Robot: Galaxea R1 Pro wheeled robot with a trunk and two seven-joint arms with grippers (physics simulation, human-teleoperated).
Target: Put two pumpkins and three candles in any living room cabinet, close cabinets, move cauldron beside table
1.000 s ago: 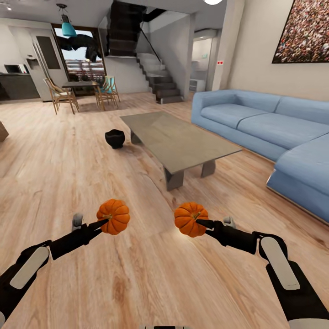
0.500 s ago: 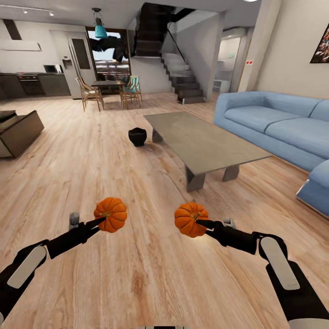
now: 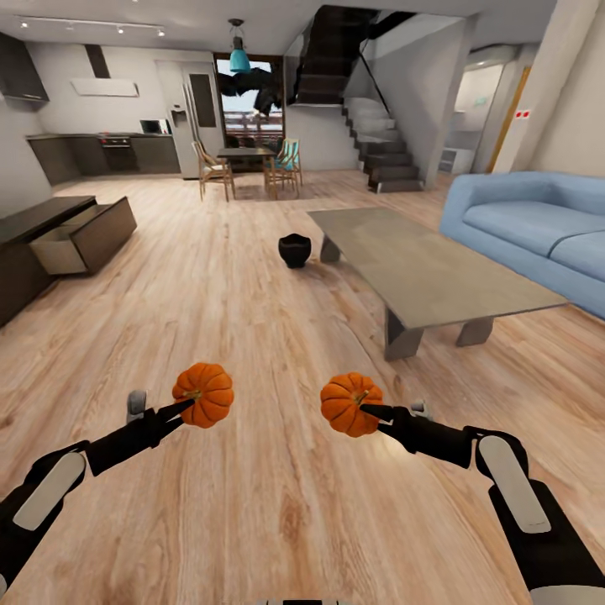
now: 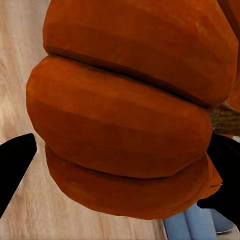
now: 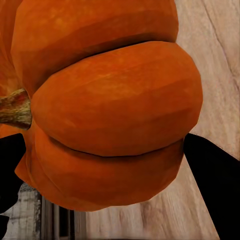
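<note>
Left gripper (image 3: 186,409) grips one pumpkin (image 3: 204,394), right gripper (image 3: 367,411) clamps the other pumpkin (image 3: 349,403); cabinet (image 3: 50,244) drawer stands open.

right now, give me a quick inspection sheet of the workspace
surface: light wood plank floor, bare ahead of the arms
job's things: two ribbed orange pumpkins, left pumpkin, right pumpkin; squat black cauldron on the floor by the grey slab coffee table; dark-brown cabinet with one drawer pulled open; candles: nothing seen
clutter: nothing seen
grippers: left gripper shut on left pumpkin; right gripper shut on right pumpkin
cables: nothing seen
surroundings: blue sofa, staircase, dining chairs
</note>
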